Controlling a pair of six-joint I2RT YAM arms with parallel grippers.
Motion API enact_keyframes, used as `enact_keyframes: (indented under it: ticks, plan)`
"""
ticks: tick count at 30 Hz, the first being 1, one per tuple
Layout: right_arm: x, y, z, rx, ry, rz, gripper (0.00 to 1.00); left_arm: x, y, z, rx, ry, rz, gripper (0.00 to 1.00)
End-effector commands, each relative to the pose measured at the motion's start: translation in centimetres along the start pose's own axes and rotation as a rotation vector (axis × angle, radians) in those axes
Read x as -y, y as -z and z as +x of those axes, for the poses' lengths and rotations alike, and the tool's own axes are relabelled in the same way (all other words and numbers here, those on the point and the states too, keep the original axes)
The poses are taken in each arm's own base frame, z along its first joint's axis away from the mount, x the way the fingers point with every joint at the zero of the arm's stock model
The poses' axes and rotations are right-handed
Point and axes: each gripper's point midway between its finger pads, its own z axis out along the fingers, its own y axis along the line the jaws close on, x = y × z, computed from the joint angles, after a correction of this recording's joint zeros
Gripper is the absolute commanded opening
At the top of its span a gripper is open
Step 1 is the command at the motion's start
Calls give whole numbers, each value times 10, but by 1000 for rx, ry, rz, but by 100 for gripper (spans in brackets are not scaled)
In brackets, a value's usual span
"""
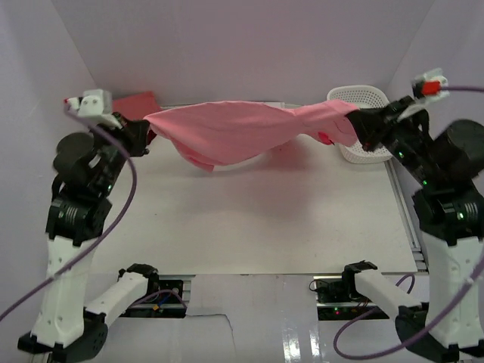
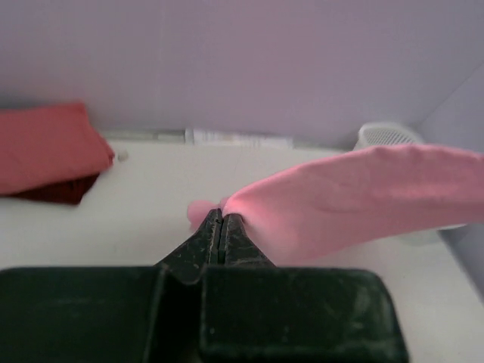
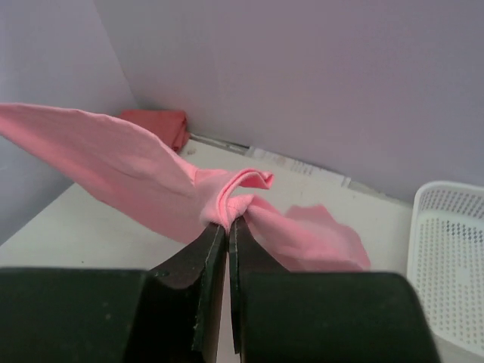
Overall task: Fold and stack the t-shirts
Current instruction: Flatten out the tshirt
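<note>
The white table (image 1: 265, 227) takes most of the scene. Above its far half the rose pink t-shirt (image 1: 234, 128) is stretched in the air. Its long axis runs left to right, almost parallel to the far wall. One end points to the left arm and the other to the right arm. The middle of the cloth sags down toward the table and hangs lowest left of the middle. I cannot tell if the lowest fold touches the surface.

The white mesh basket (image 1: 363, 98) stands at the far right corner, behind the right end of the shirt. In the far left corner lies the folded salmon t-shirt (image 2: 45, 144), on top of the dark red t-shirt (image 2: 57, 193), of which only an edge shows.

The left gripper (image 2: 221, 215) has its jaws pressed together on the left end of the pink shirt, and the cloth goes away from the tips to the right. The right gripper (image 3: 228, 223) is also clamped on the shirt. A small bunch of cloth sits just above its tips, and the rest spreads away to the left.
</note>
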Motion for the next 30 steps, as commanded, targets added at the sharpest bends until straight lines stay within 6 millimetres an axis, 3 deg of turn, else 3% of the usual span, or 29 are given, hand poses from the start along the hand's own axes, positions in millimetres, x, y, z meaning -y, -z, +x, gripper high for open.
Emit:
enact_keyframes:
  ticks: [1,2,4,5,7,8,9,11,12,15,16,19,20,21,22,23,24,25,26,27,28,29,30]
  plan:
    - [-39,58,-53,245,160,-100,8,6,51,-50,261,26,45,0]
    - [-46,76,-67,291,186,-99,8,8,80,-67,345,32,66,0]
    - [-61,117,-90,387,237,-90,8,7,106,-79,415,40,70,0]
    - [-72,143,-104,452,266,-90,8,7,131,-91,485,42,85,0]
    - [-78,162,-115,496,282,-65,8,5,155,-102,564,57,85,0]
    - [-89,168,-121,491,296,-103,8,4,165,-104,585,61,88,0]
    - [-89,162,-121,457,317,-84,8,4,166,-105,585,65,86,0]
    - [-79,134,-114,376,247,-96,8,7,159,-104,543,62,93,0]
    - [-68,119,-108,353,215,-80,8,7,134,-95,477,59,75,0]
    - [-41,78,-89,260,118,-65,8,7,89,-68,344,62,60,0]
    - [-23,55,-68,198,56,-50,8,9,69,-57,295,71,65,0]
    - [12,15,-26,94,-34,0,8,2,13,-12,149,65,30,0]
    - [28,-7,-9,41,-75,15,8,1,-2,-5,128,70,23,0]
    - [36,-18,-2,17,-99,21,8,0,-17,2,106,70,12,0]
    - [41,-29,-3,17,-103,12,8,-2,-48,18,46,67,-3,0]
    - [55,-52,9,-24,-130,13,8,-1,-64,22,23,74,-3,0]
    - [58,-60,6,-26,-135,9,8,2,-78,24,3,76,5,0]
    - [62,-69,2,-27,-136,-1,8,10,-87,0,36,82,25,0]
    - [67,-87,-17,-9,-125,-17,8,10,-119,13,-18,82,21,0]
    - [68,-93,-29,3,-116,-29,8,15,-131,7,-23,88,40,0]
    - [69,-101,-40,16,-108,-43,8,23,-134,-34,42,91,58,0]
    - [66,-111,-68,53,-83,-76,8,19,-170,-19,-16,91,51,0]
    - [63,-114,-82,78,-69,-101,8,21,-182,-29,-11,92,60,0]
